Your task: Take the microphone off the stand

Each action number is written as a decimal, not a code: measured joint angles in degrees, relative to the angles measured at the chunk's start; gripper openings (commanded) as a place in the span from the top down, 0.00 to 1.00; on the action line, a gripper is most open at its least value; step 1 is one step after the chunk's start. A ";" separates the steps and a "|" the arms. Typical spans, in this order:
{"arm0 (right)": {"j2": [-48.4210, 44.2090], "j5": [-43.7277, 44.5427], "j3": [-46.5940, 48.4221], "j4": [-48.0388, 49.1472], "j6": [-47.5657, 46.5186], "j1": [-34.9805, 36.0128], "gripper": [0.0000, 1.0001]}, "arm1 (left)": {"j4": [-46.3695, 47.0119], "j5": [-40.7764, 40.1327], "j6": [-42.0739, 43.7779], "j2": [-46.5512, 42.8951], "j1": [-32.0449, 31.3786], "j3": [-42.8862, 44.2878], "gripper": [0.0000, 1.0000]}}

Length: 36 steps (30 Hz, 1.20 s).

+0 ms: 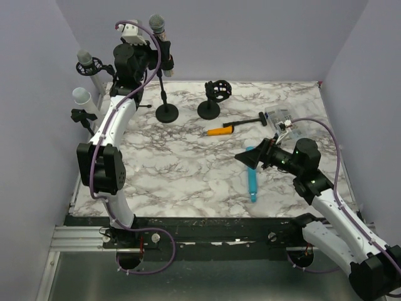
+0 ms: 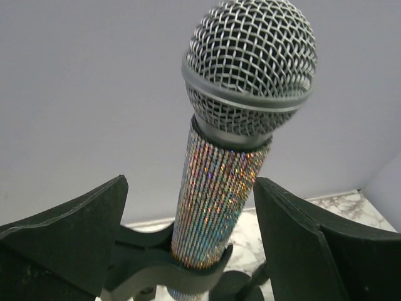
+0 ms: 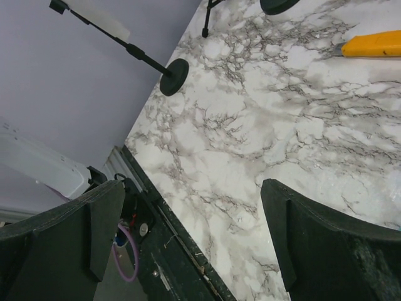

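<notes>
A microphone (image 2: 219, 182) with a glittery iridescent body and grey mesh head sits upright in the black clip of its stand (image 2: 163, 266). In the top view the microphone (image 1: 159, 30) tops a stand (image 1: 166, 113) with a round base at the table's back left. My left gripper (image 2: 191, 251) is open, with its fingers (image 2: 75, 232) on either side of the glitter body, not touching it. My right gripper (image 1: 249, 157) is open and empty, held above the table at the right, and the wrist view shows marble and the table's dark edge between its fingers (image 3: 326, 251).
An empty black stand (image 1: 213, 100) stands next to the microphone stand. An orange-handled tool (image 1: 220, 131), a black tool (image 1: 245, 121), a clear box (image 1: 280, 118) and a blue tool (image 1: 252, 182) lie on the marble table. Two pale cylinders (image 1: 84, 59) are held in stands by the left wall.
</notes>
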 measured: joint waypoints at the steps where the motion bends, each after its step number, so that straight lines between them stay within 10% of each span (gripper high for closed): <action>1: -0.28 0.22 0.00 -0.55 0.00 0.00 0.00 | 0.17 0.02 0.24 1.14 0.00 1.31 0.19; 20: -3.74 4.66 0.35 -9.01 -0.04 0.00 0.00 | -3.45 -0.68 5.11 1.01 -0.90 2.08 1.00; 36: -0.13 5.09 0.35 -8.87 -0.28 0.00 0.00 | -23.85 -13.90 6.82 -30.10 -17.55 -19.76 1.00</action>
